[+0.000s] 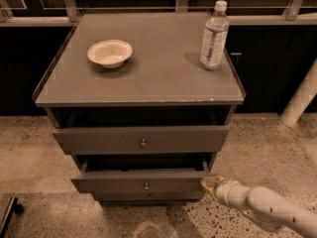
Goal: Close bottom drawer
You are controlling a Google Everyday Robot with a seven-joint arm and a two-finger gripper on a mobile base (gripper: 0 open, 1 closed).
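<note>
Got bowl (110,52) left, bottle (214,36) right on worktop (158,81); bottom drawer (124,182) sticking out below, claw (210,184) at its right corner.

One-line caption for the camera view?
Gripper at right corner of open grey-brown wooden bottom drawer; white bowl and clear plastic bottle on cabinet top.

You had a bowl (110,52) on the left of the cabinet top (158,81) and a bottle (214,35) upright at its far right, well apart. The bottom drawer (99,140) stood open. A white post (302,95) leaned at right on speckled floor (257,143). The gripper (210,184) sat near right, low.
</note>
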